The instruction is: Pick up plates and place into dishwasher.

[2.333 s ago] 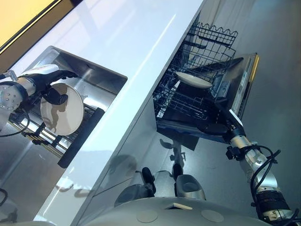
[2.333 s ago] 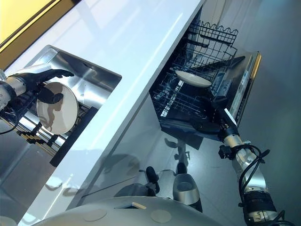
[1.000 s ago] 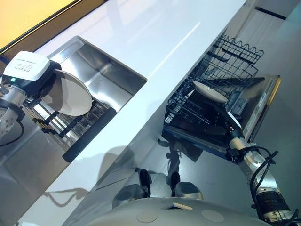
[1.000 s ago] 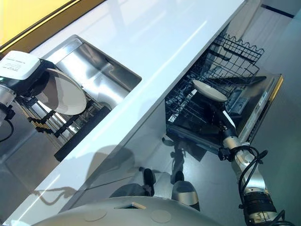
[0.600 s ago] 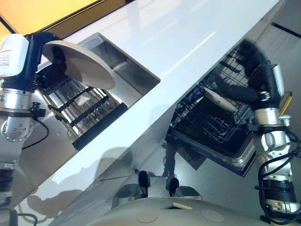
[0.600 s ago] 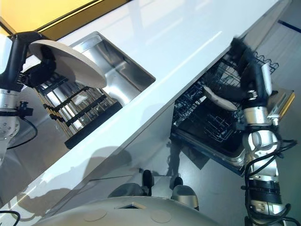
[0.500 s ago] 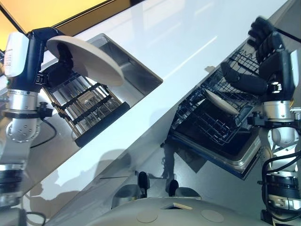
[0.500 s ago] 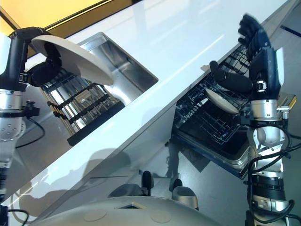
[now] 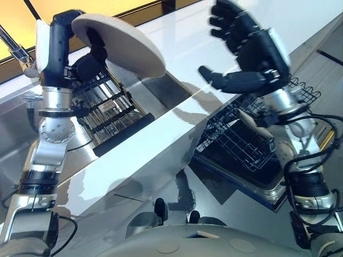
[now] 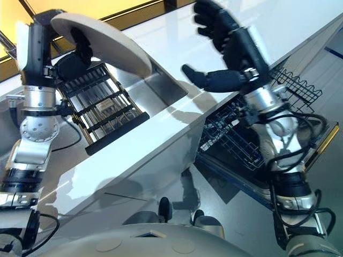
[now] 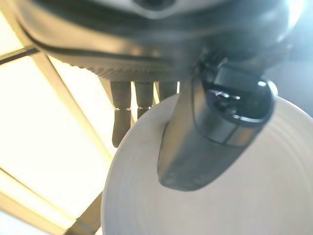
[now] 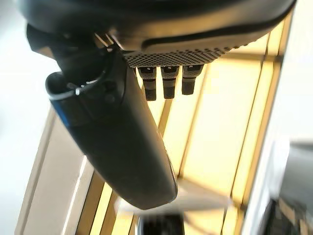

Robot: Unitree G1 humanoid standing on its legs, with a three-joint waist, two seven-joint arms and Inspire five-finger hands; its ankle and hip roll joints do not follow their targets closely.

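In the upper left of the frame the left robot hand pinches a white plate, its thumb pressed on one face and its fingers curled behind the rim. The plate is raised clear of the sink and the dark dish rack that stands in it, tilted so that its far edge reaches over the white counter. In the upper right of the frame the right robot hand hangs above the counter's edge with fingers spread and thumb stretched out, holding nothing. Below it, at the right of the frame, the dishwasher stands open, its wire rack pulled out over the lowered door.
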